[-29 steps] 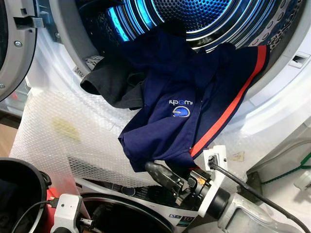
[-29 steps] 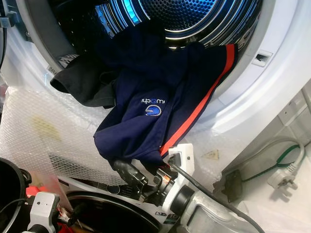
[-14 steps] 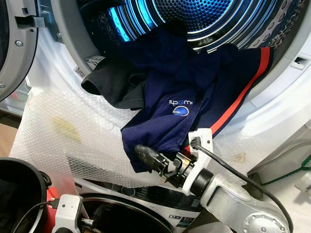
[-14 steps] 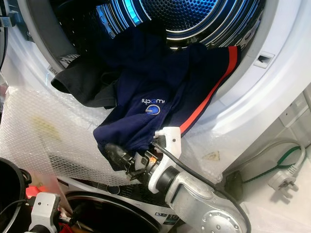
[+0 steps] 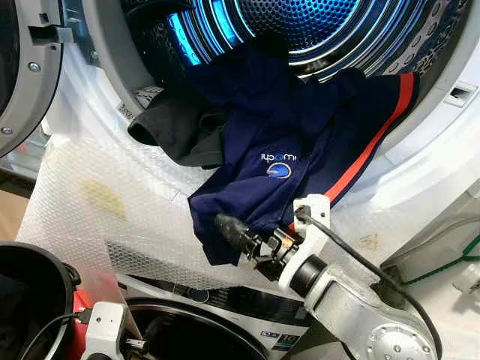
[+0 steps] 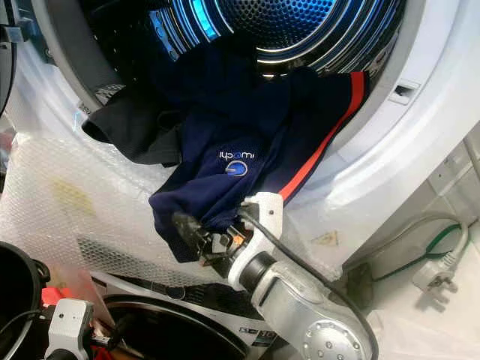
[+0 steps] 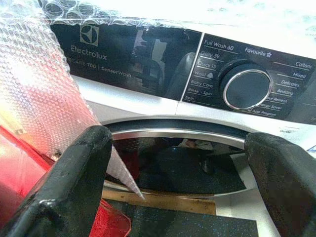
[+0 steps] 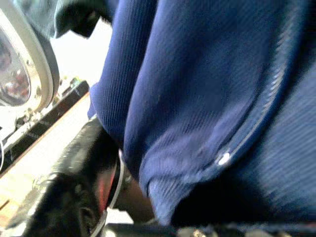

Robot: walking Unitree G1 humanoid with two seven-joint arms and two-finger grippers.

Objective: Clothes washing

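Note:
A navy garment (image 5: pixel 285 127) with a red stripe and a white logo hangs out of the blue-lit upper drum (image 5: pixel 315 22) over its white rim. A black garment (image 5: pixel 176 131) lies beside it on the left. My right gripper (image 5: pixel 229 229) is at the navy garment's lower hem. One black finger (image 8: pixel 74 192) lies against the cloth and stands wide, so the gripper is open; the blue fabric (image 8: pixel 197 98) covers the other finger. My left gripper (image 7: pixel 177 143) is open and holds nothing, low before the lower washer's control panel (image 7: pixel 138 49).
Bubble wrap (image 5: pixel 97 202) covers the front below the drum. The upper door (image 5: pixel 22 75) stands open at the left. A black tub (image 5: pixel 30 300) sits at the lower left. A plug and cable (image 6: pixel 435 274) lie on the floor at the right. The lower washer's dial (image 7: pixel 247 89) faces my left wrist.
My right arm has moved a little forward and to the left, its gripper still at the navy garment's lower edge. The garments have hardly shifted.

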